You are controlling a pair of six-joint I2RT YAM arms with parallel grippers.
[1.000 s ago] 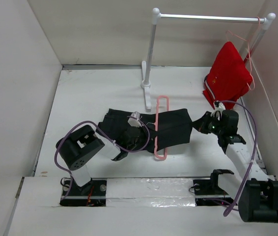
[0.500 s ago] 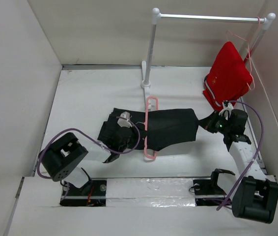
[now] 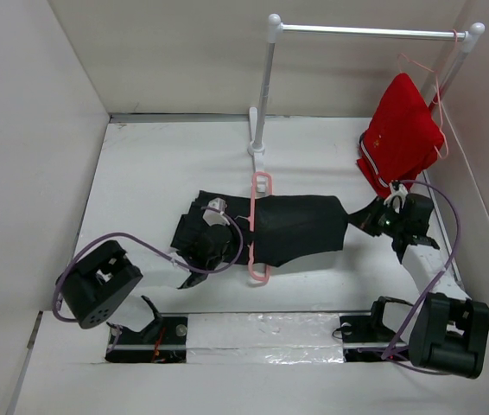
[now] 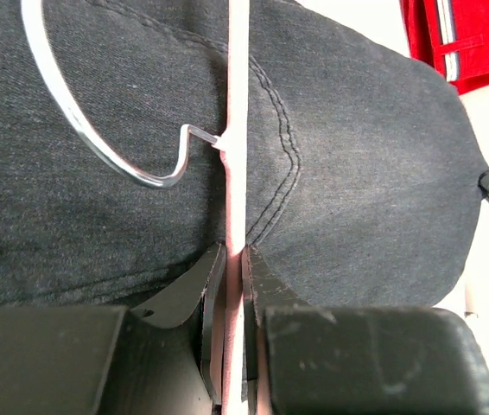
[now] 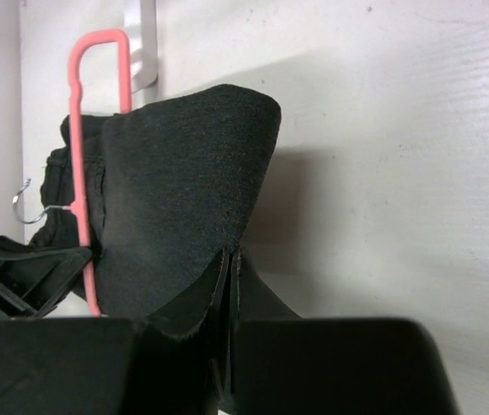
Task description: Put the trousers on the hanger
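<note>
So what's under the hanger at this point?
The black trousers lie under the hanger, fabric showing on both sides of its bar, which the left tool pinches. Whether another part of the hanger runs beneath the cloth is covered.

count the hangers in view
2. A pink hanger lies across the black trousers. A thin hanger hangs on the rail at the right, carrying the red garment. None seems hidden.

black trousers (image 3: pixel 301 226) on white table (image 3: pixel 158 164)
</note>
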